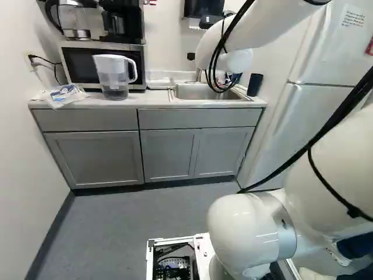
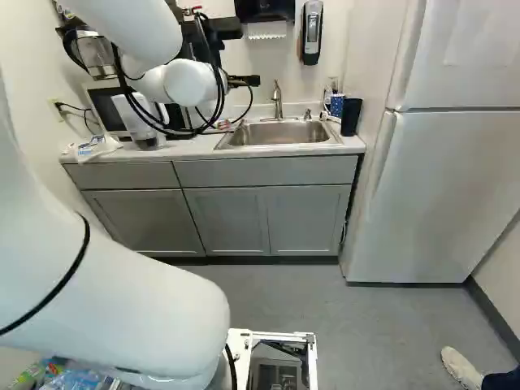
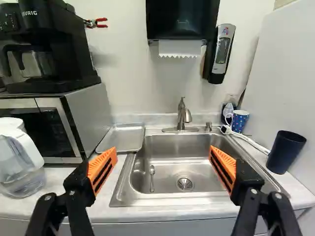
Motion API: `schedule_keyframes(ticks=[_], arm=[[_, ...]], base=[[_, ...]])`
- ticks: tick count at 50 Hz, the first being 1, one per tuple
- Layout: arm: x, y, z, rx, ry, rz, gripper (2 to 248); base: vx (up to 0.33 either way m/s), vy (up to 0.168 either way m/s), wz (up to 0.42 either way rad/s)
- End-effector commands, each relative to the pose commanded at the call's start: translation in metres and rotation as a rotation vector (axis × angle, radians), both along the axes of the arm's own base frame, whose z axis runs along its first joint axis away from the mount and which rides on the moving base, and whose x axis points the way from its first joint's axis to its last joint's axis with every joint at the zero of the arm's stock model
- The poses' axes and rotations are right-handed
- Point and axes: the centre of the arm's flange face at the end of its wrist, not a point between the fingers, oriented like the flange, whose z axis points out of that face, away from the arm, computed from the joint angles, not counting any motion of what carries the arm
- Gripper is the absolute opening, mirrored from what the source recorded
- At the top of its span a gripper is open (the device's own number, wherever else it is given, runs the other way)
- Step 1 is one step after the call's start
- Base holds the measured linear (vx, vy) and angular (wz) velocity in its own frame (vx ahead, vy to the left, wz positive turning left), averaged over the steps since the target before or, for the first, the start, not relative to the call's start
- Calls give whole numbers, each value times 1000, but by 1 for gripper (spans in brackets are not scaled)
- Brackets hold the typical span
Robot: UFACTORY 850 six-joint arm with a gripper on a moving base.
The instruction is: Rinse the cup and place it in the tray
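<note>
Jaws [image 2: 244, 81] show only in part in the right base view; the wrist view reveals the jaws [image 3: 163, 151] released, orange pads [image 3: 102, 169] wide apart. That view also shows a spoon [image 3: 152, 179] inside the metal sink [image 3: 197, 200]. With the faucet [image 3: 182, 115] as 12 o'clock, a dark cup [image 3: 285, 153] stands on the table [image 3: 106, 209] at 3, a spotted cup [image 3: 239, 121] at 2, and the tray [image 3: 122, 137] at 10. The refrigerator [image 2: 431, 203] handle side is plain in the right base view; the left base view shows the pitcher [image 1: 113, 77] whole.
</note>
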Motion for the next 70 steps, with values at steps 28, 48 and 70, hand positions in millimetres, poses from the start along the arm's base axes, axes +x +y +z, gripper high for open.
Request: schedule_keyframes(ticks=[28, 48, 70], arm=[[0, 0, 0, 0, 0, 0, 247], [0, 0, 0, 0, 0, 0, 247], [0, 0, 0, 0, 0, 0, 247]], base=[[0, 0, 0], [0, 0, 0], [1, 0, 0]])
